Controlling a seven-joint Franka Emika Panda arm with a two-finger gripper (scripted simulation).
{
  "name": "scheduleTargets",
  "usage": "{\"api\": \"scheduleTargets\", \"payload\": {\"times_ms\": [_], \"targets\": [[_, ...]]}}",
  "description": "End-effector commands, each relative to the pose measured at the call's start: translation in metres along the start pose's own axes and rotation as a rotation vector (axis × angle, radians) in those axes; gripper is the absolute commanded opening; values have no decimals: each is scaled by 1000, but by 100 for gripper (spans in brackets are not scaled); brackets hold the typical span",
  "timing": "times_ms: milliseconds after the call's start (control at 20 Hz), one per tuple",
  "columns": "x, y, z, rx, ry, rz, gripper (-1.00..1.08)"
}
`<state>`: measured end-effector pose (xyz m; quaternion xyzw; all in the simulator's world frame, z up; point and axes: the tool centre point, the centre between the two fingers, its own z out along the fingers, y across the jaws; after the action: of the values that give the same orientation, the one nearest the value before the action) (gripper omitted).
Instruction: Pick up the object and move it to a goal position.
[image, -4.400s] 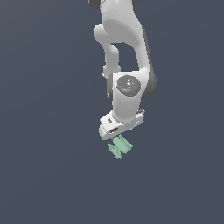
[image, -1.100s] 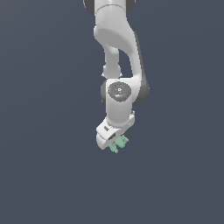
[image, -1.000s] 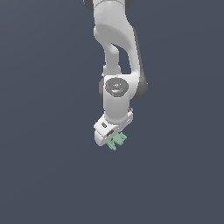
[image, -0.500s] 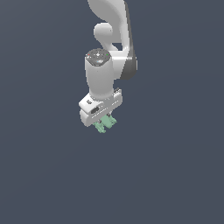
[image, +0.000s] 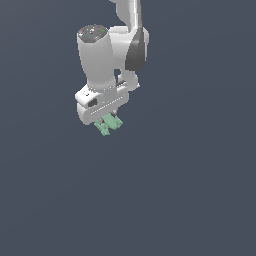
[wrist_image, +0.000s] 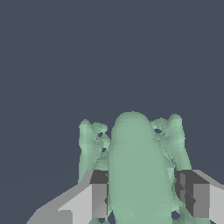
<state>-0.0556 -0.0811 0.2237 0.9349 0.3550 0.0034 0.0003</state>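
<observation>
Plain dark slate-blue background filled both views, with no surface visible beneath the arm. In the exterior view, the white Panda arm (image: 112, 55) reached down from the upper edge, its wrist pointing downward and slightly toward the exterior view's right. Its gripper (image: 106, 121) was clenched on the object (image: 108, 123), a pale mint-green piece that poked out just below the white hand. In the wrist view, the object (wrist_image: 138, 168) sat between the two fingers (wrist_image: 98, 199), its rounded central body flanked by ridged, notched side parts. Both finger pads pressed against its sides, and the piece extended well past the fingertips.
</observation>
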Motion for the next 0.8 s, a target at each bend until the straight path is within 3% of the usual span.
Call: {"api": "scheduleTargets", "payload": {"times_ms": [0,350,750], "targets": [[-11,0,-9,2,-2,0,-100],[-25,2,-22,3,-6,0,-100],[-18,3,-30,3,-5,1,-100]]}}
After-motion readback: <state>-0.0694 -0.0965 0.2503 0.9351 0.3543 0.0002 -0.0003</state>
